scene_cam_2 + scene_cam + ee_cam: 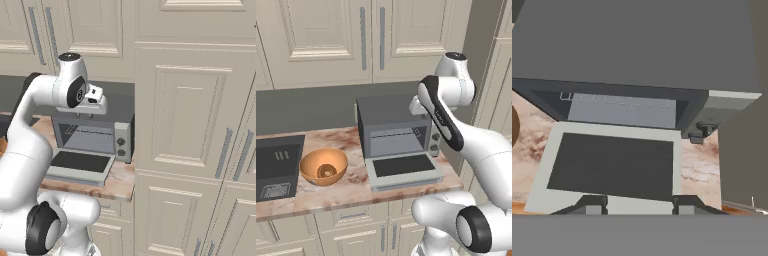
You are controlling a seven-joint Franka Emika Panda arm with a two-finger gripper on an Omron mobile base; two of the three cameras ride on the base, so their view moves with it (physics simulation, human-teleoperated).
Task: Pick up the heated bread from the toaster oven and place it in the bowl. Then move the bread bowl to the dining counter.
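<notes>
Toaster oven [398,135] sits centre frame in the left base view, grey box on the marbled counter [351,187], door [403,169] dropped flat toward the camera, cavity open. In the hand view the oven top takes the upper half, cavity mouth mid-frame, door pane below it.

Bowl [323,166] is left of the oven in the left base view, near it but apart, lower-left of frame, beside a dark sink [276,167] at the left edge. Inside the bowl lies a brownish ring-shaped piece; a separate small bread lump I cannot make out. Rack inside the oven looks bare, though the cavity is dim.

Gripper [639,204] hangs above the oven's front edge, looking down over the lowered door; finger tips at bottom of the hand view stand spread apart, nothing between them.

Key relation: the bowl lies left of the jaws, off the hand view's left edge, so the coming move likely calls for a shift left and down.
</notes>
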